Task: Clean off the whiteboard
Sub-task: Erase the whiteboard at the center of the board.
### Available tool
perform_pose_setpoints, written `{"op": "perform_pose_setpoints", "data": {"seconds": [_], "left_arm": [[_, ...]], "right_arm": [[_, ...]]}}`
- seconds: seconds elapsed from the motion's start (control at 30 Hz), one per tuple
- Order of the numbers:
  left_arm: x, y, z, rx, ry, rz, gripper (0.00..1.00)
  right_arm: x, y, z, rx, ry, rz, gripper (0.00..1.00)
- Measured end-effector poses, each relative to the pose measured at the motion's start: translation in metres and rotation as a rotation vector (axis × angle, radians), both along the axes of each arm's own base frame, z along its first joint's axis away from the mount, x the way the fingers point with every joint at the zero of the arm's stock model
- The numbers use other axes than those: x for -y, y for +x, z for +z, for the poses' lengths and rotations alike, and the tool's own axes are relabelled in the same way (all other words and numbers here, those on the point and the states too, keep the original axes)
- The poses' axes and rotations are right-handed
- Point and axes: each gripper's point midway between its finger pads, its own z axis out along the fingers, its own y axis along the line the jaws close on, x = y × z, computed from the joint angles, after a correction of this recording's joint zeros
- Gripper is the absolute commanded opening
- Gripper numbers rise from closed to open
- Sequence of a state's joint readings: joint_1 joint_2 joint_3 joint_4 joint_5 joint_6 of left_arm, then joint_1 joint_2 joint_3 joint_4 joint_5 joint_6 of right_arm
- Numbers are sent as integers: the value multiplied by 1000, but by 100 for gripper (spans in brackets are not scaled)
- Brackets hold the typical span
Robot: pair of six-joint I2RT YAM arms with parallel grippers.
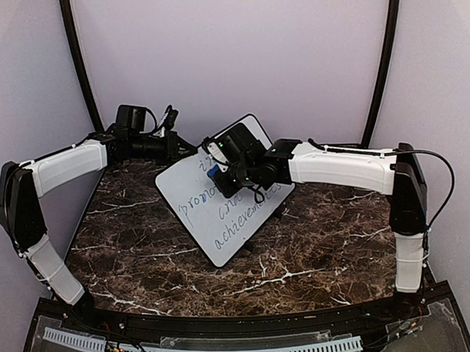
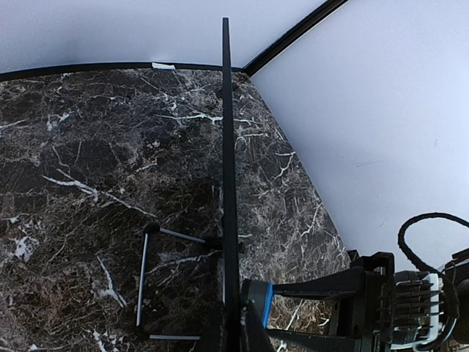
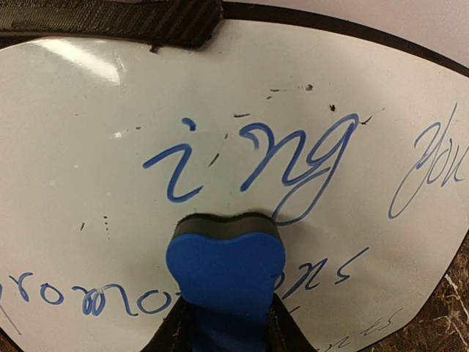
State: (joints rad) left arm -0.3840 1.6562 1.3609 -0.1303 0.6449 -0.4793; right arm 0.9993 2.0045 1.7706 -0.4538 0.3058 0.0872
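Observation:
The whiteboard (image 1: 238, 226) stands tilted on the marble table, covered in blue handwriting. My left gripper (image 1: 178, 145) is shut on its upper left edge. In the left wrist view the whiteboard (image 2: 227, 147) shows edge-on as a thin black line running down between my left gripper's (image 2: 233, 334) fingers. My right gripper (image 1: 216, 174) is shut on a blue eraser (image 3: 225, 268). Its dark felt face presses on the whiteboard (image 3: 88, 110) just below the letters "ing". My right gripper's (image 3: 225, 324) fingers (image 3: 172, 331) clasp the eraser's sides. The eraser (image 2: 261, 304) also shows against the board's front.
A thin wire stand (image 2: 143, 275) props the board from behind. The dark marble table (image 1: 322, 235) is ringed by a black curved rim and pale walls, with two black posts (image 1: 76, 58) at the back. The right arm (image 1: 350, 166) reaches across from the right.

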Motion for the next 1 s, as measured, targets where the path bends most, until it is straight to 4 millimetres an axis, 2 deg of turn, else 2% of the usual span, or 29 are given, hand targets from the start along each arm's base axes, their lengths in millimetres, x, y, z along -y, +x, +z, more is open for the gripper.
{"op": "perform_pose_setpoints", "data": {"seconds": [0.73, 1.0], "left_arm": [[-2, 0, 2, 5, 0, 5, 0], [-5, 2, -1, 8, -17, 0, 0]], "right_arm": [[-2, -1, 0, -4, 6, 8, 29], [-11, 2, 5, -7, 12, 20, 29]]}}
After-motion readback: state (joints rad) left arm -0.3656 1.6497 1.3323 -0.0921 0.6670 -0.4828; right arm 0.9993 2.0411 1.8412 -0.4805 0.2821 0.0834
